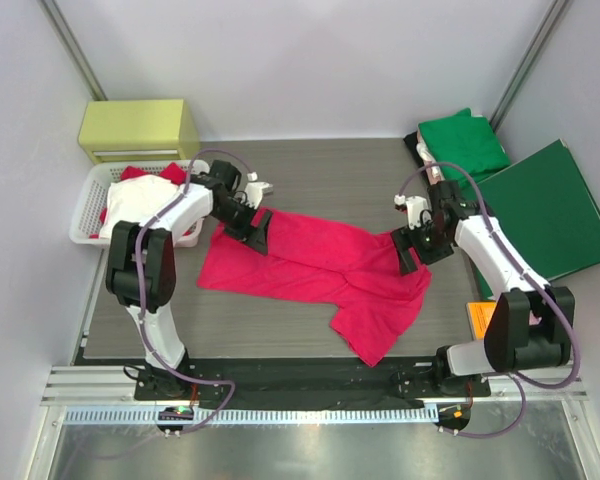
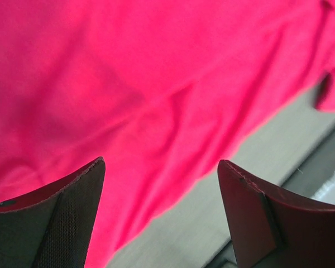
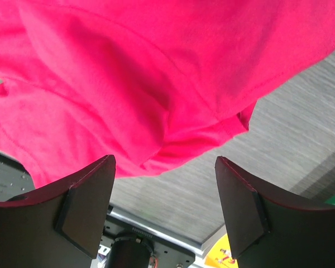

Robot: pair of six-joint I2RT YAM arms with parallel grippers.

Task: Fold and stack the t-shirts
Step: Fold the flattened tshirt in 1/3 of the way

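Note:
A bright pinkish-red t-shirt (image 1: 320, 268) lies spread and rumpled across the middle of the table. My left gripper (image 1: 256, 228) hovers at its upper left edge, open, with the cloth's hem (image 2: 156, 128) below and nothing between the jaws. At the shirt's right edge my right gripper (image 1: 408, 250) is open too; a folded corner of the shirt (image 3: 173, 111) lies under it, not pinched. A green t-shirt (image 1: 464, 143) rests folded at the back right. More cloth, white and red (image 1: 140, 195), fills the basket at the left.
A white basket (image 1: 84, 222) stands at the left edge with a yellow-green box (image 1: 140, 128) behind it. A flat dark-green folder (image 1: 550, 215) lies at the right. An orange card (image 1: 480, 316) sits near the right arm's base.

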